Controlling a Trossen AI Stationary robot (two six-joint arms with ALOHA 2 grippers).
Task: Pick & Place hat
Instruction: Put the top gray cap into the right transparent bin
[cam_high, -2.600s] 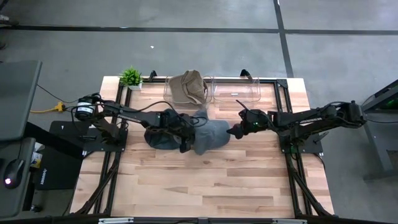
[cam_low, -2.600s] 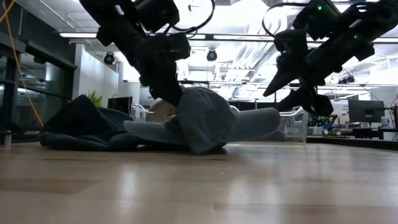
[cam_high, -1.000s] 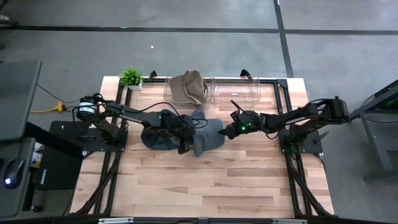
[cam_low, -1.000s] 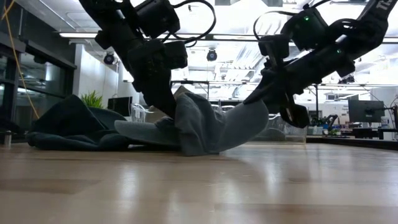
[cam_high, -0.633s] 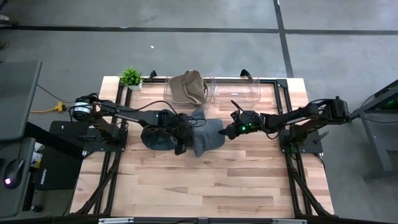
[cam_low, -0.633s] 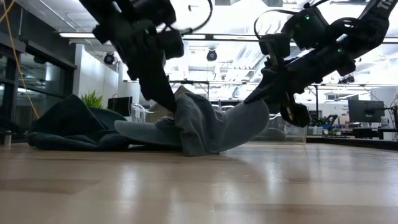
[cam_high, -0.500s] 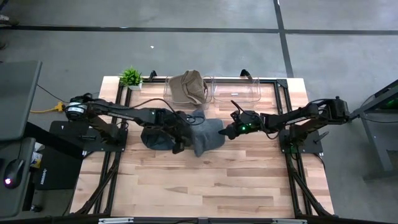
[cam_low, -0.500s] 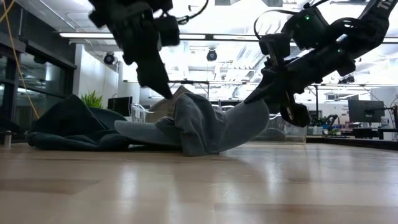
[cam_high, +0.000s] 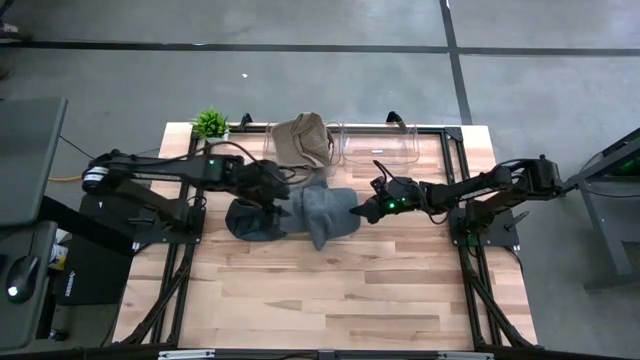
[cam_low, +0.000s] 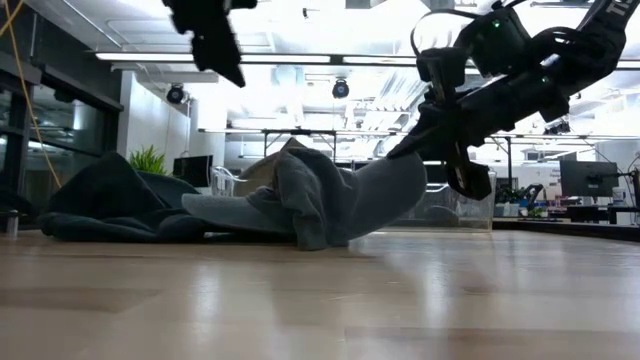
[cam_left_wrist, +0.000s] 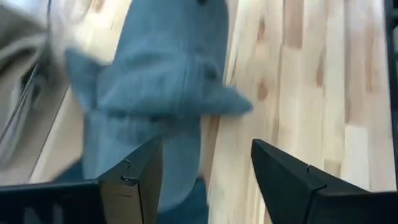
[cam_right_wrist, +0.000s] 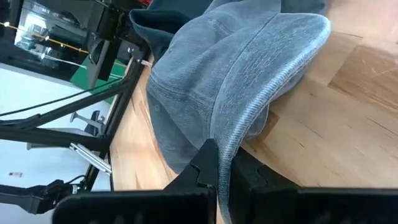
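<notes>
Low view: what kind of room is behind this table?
Probably an open lab or office workspace: long ceiling light strips, a desk monitor at the far right, and a glass partition on the left, beyond the wooden table.

From my station, the counter (cam_high: 330, 290) carries everything in its rear half. A cap (cam_high: 325, 212) lies near the middle, its brim toward the right. Touching the cap's left side is a second, heaped hat (cam_high: 250, 220). Behind both, at the rear edge, sit two bins side by side: the left bin (cam_high: 272, 148) holds another hat (cam_high: 300, 140), the right bin (cam_high: 380, 146) stands just beside it. A small plant (cam_high: 211, 124) is at the rear left corner. The left gripper (cam_high: 283, 186) hangs above the cap's rear left. The right gripper (cam_high: 358, 211) is at the cap's right edge, on the brim.
</notes>
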